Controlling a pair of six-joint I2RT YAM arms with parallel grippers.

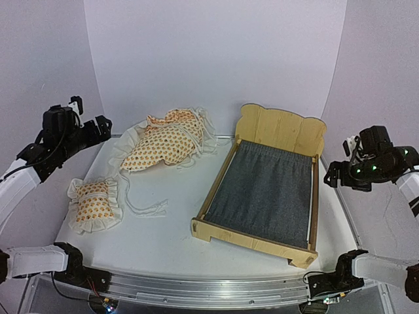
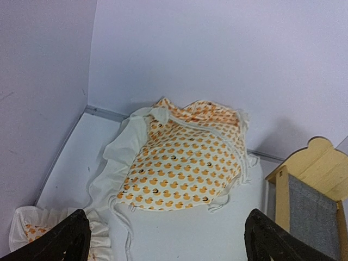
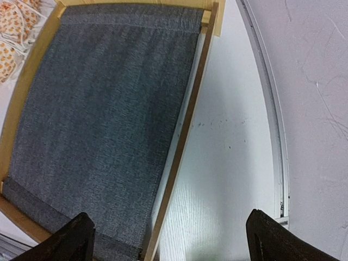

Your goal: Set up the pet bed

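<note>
The pet bed (image 1: 265,190) stands flat on the white table (image 1: 163,245), its wavy headboard (image 1: 281,127) towards the far wall and its low footboard (image 1: 252,239) towards the arm bases. The grey fabric base (image 1: 268,186) is bare. The ruffled mattress cover (image 1: 167,140) lies crumpled just beside the bed's left rail at the headboard end, and the small pillow (image 1: 95,206) rests well apart from the bed, off to the left of the footboard.

Both tools are released. The right gripper (image 1: 340,175) hovers above the bed's right rail with its jaws spread wide and nothing between them. The left gripper (image 1: 95,127) hangs well to the left of the bed, beyond the cover, equally wide and empty.

The frame looks like thin plywood – probably light and stiff, and likely to skid on the smooth table if nudged from one side. The fabric base should sag under pressure and gives no purchase, so the sensible holds are the wood: a side rail or the footboard's top edge, pinched across its thickness. The headboard is taller, and gripping it high up may tip the frame.
</note>
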